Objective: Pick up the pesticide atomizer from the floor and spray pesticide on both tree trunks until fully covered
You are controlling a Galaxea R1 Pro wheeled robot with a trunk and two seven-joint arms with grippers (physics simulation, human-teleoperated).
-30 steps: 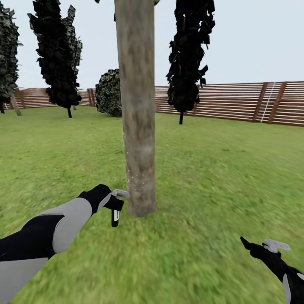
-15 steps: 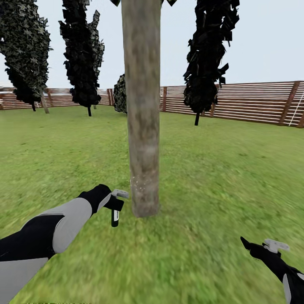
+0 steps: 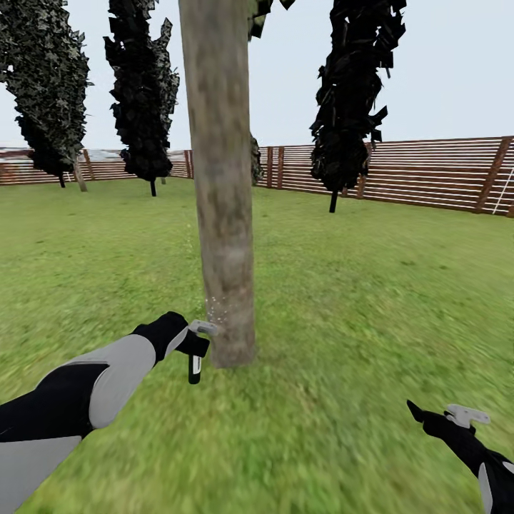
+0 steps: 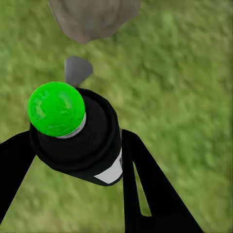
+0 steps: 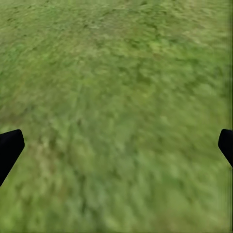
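A thick grey-brown tree trunk [image 3: 220, 214] rises from the grass lawn [image 3: 357, 300] just ahead of me. My left gripper [image 3: 193, 348] is shut on the pesticide atomizer [image 3: 194, 368], a dark bottle hanging upright just left of the trunk's base. Its light grey trigger head [image 3: 205, 328] points at the trunk, and fine white specks float beside the bark there. In the left wrist view the atomizer [image 4: 82, 145] has a green top and white label, gripped between black fingers [image 4: 145, 189], with the trunk's foot [image 4: 92, 17] beyond. My right gripper [image 3: 435, 421] hovers open over grass [image 5: 116, 97].
A brown slat fence [image 3: 414, 175] rings the lawn at the back. Black conifers [image 3: 353, 93] [image 3: 143, 93] stand behind the trunk. Far back left is another tree [image 3: 46, 78] with a pale leaning trunk [image 3: 79, 175]. Open grass lies on both sides.
The fence and conifers have hardly shifted, but the trunk now sits further left in the picture. Both arms hold the same place in it. The white specks now show at the trunk's left edge.
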